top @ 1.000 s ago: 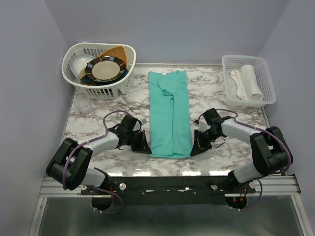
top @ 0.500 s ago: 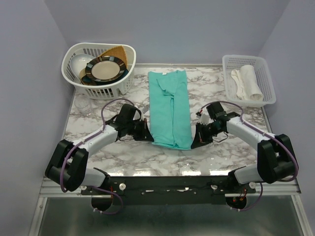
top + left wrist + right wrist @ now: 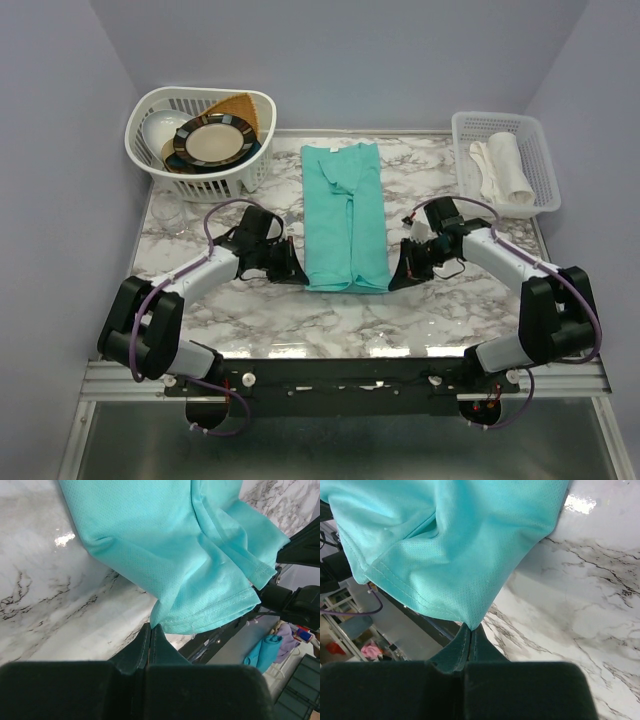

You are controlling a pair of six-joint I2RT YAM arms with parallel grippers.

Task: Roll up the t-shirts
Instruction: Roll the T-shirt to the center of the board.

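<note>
A teal-green t-shirt point(image 3: 345, 215), folded into a long narrow strip, lies down the middle of the marble table point(image 3: 250, 310) with its neck at the far end. My left gripper point(image 3: 297, 276) is shut on the near left hem corner, and my right gripper point(image 3: 396, 281) is shut on the near right corner. The left wrist view has the t-shirt's point(image 3: 175, 555) hem corner pinched at the left gripper's point(image 3: 151, 626) tips and held off the marble. In the right wrist view the t-shirt's point(image 3: 455, 545) stitched corner runs down into the right gripper's point(image 3: 471, 628) closed tips.
A white basket point(image 3: 145, 150) with a dark-rimmed plate point(image 3: 210, 140) stands at the back left. A clear glass point(image 3: 168, 213) stands in front of it. A white tray point(image 3: 545, 160) at the back right holds rolled white cloths point(image 3: 500, 168).
Both grippers have moved away from the near edge towards the far side, carrying the hem. The shirt's near end now sits further up the table.
</note>
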